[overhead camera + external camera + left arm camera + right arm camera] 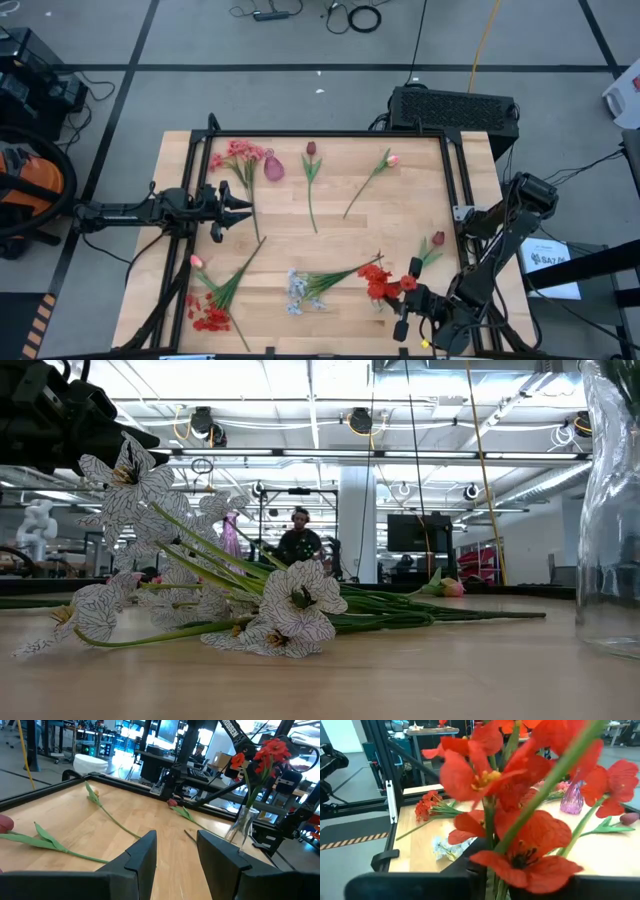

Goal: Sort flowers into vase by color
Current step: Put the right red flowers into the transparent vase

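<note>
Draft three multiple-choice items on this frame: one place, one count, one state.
1. The small translucent pink-purple glass bud vase sits:
A. beside the pink flower cluster
B. on the floor
C. at the table's near edge

2. Red flower clusters on the wooden table:
A. one
B. two
C. four

3. The left end effector is:
A. shut on a stem
B. open, empty
C. shut on the vase

Answers:
1. A: the high view shows them side by side at the far edge.
2. B: the second cluster is near the right arm.
3. B: the left wrist view shows an empty gap.
</note>
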`<action>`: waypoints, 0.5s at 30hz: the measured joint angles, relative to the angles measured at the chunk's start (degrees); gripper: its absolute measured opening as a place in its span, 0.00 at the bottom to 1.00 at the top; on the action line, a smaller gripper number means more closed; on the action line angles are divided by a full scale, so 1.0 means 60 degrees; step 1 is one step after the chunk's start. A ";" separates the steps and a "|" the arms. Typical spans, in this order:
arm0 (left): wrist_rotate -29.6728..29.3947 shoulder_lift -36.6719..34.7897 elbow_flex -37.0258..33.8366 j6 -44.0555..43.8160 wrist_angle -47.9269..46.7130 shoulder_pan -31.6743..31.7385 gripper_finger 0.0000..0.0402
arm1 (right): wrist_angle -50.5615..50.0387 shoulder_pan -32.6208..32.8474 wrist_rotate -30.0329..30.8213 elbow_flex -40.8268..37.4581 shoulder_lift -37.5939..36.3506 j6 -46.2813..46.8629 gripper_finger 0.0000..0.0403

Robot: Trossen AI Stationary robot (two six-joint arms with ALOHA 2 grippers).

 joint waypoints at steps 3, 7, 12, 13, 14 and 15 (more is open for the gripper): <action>0.0004 -0.0002 0.0004 0.0000 0.0000 0.0000 0.37 | -0.0053 0.0000 -0.0206 0.0000 0.0000 0.0076 0.18; 0.0001 0.0000 0.0003 0.0000 0.0000 0.0001 0.37 | -0.0064 0.0000 -0.0209 0.0000 -0.0003 0.0020 0.26; 0.0002 -0.0001 0.0001 0.0000 0.0000 0.0001 0.37 | -0.0064 0.0000 -0.0880 0.0000 -0.0088 -0.0210 0.37; 0.0000 -0.0003 0.0002 0.0000 0.0000 0.0001 0.37 | -0.0066 -0.0004 -0.1166 0.0000 -0.0142 -0.0115 0.39; 0.0004 -0.0001 0.0001 0.0000 0.0000 0.0002 0.37 | -0.0081 -0.0015 -0.1415 0.0000 -0.0214 0.0004 0.40; 0.0001 -0.0002 0.0003 0.0000 0.0000 0.0001 0.37 | -0.0089 -0.0024 -0.1629 0.0000 -0.0300 0.0072 0.42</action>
